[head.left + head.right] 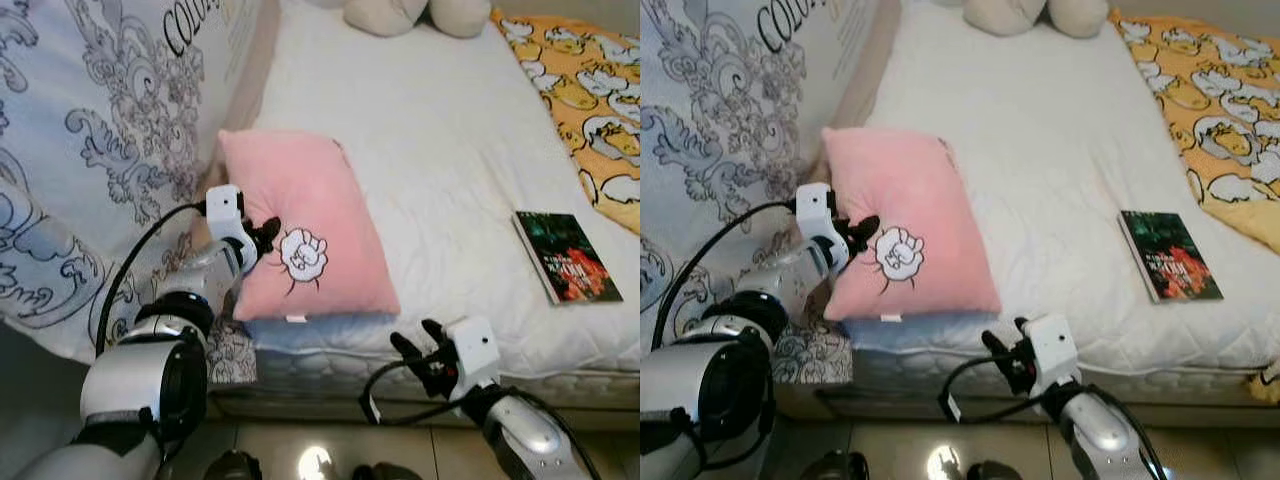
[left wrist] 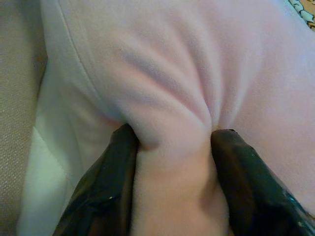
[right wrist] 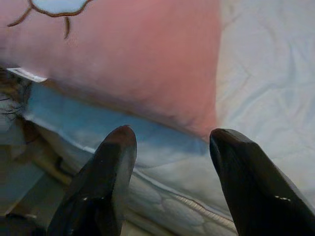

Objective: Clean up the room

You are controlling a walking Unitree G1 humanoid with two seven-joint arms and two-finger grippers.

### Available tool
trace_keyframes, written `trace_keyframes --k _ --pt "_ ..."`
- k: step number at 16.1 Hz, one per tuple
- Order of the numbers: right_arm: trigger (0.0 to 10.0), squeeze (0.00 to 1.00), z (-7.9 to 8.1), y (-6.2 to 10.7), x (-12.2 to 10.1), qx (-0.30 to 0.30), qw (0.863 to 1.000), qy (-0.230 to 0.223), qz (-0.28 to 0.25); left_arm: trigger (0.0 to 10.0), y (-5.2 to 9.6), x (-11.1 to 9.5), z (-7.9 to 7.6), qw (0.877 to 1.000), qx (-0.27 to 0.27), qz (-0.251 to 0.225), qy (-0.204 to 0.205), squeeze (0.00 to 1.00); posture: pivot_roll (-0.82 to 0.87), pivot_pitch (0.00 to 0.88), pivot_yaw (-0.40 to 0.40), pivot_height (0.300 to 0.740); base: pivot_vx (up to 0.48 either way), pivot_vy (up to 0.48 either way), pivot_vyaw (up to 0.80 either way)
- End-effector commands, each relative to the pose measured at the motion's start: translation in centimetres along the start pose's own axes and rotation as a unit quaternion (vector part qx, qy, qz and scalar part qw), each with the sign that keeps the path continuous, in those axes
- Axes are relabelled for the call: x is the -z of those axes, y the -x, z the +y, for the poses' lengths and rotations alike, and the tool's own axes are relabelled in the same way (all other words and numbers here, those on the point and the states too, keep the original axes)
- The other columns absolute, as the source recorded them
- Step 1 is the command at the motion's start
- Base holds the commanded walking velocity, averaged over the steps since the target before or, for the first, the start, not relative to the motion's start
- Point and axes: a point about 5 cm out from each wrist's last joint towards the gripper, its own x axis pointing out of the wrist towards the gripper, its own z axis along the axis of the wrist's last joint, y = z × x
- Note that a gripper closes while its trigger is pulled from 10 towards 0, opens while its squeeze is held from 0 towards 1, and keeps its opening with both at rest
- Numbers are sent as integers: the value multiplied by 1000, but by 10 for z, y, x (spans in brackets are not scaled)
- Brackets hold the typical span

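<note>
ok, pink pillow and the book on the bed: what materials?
Pink pillow: looks like soft fleece or plush; it bunches into folds where the left gripper pinches it. Book: seemingly a paperback with a glossy printed cover; thin and flat.

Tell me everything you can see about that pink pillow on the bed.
The pink pillow is a soft, fleecy-looking rectangle with a white, dark-outlined cartoon patch and a small white tag at its near edge. It lies flat near the white bed's front edge, beside a patterned duvet. The left gripper pinches a fold of its fabric; the right gripper hovers open by its near corner.
</note>
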Motion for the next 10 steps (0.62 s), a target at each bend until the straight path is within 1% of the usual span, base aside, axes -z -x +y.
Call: trace_keyframes --k 1,2,3,5,6,7,10 --pt "10000 0 -2 1 -5 -14 1000 -4 -3 0 -2 6 -8 1000 21 18 -2 0 -230 122 -39 740 0 0 0" --pt "10000 0 -4 1 -4 -22 1000 -5 2 0 -3 5 -11 999 32 14 1 0 -228 122 -37 740 0 0 0" --pt "10000 0 -4 1 -4 -20 1000 -7 3 0 -3 4 -12 999 32 10 -6 0 -228 122 -37 740 0 0 0" --pt "10000 0 -4 1 -3 -16 1000 -17 5 0 -4 0 -18 998 55 -4 -21 0 -227 123 -38 740 0 0 0" --pt "10000 0 -4 0 -4 -13 1000 -23 0 0 -5 -2 -20 998 59 -8 -20 0 -227 123 -38 740 0 0 0" --pt "10000 0 -4 0 -5 -18 999 -31 -2 0 -5 -3 -18 998 54 -9 -24 0 -225 123 -38 740 0 0 0" --pt "10000 0 -2 1 -5 -35 999 -28 2 0 -4 -9 -15 998 48 -18 -29 0 -226 118 -32 740 0 0 0"
